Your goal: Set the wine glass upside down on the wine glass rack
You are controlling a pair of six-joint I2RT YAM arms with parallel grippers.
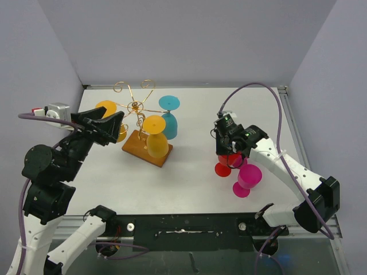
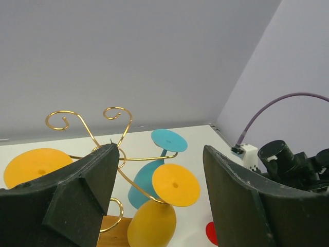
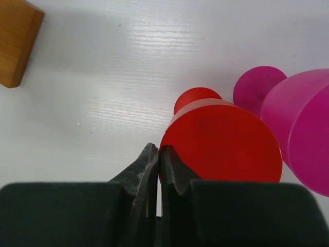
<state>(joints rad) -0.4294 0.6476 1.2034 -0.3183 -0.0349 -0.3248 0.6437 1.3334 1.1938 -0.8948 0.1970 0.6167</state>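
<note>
Looking first at the near side of the bench point(image 1: 195, 192), the right fingers point(image 3: 146, 167) are pressed together with no gap to see, and their tips sit against the edge of the red wine glass point(image 3: 221, 146). I cannot tell if the thin wall of the glass is between them or if they closed just beside it. A magenta glass point(image 3: 308, 128) lies just beside the red one, at about 5 o'clock from it in the top view.

Further away, at about 9 o'clock from the red glass and well apart from it, the wine glass rack point(image 1: 136, 107) stands on its wooden base point(image 1: 133, 144). Two yellow glasses point(image 1: 156, 142) and a teal glass point(image 1: 170, 125) hang on it, foot up. The left fingers point(image 2: 77, 190) are wide apart with nothing between them, near the rack on its 9 o'clock side.

At the far side, two curled arms point(image 1: 121, 87), at 11 and 1 o'clock from the post, look free.

I judge that the step in hand is to get a sure hold on the red glass. To do it well, test the hold with a small lift; if the glass does not follow, open and take the rim again. Lift away from the magenta glass, so that it is not pushed. Then the glass must turn foot up, and the stem must slide into a free curl.
</note>
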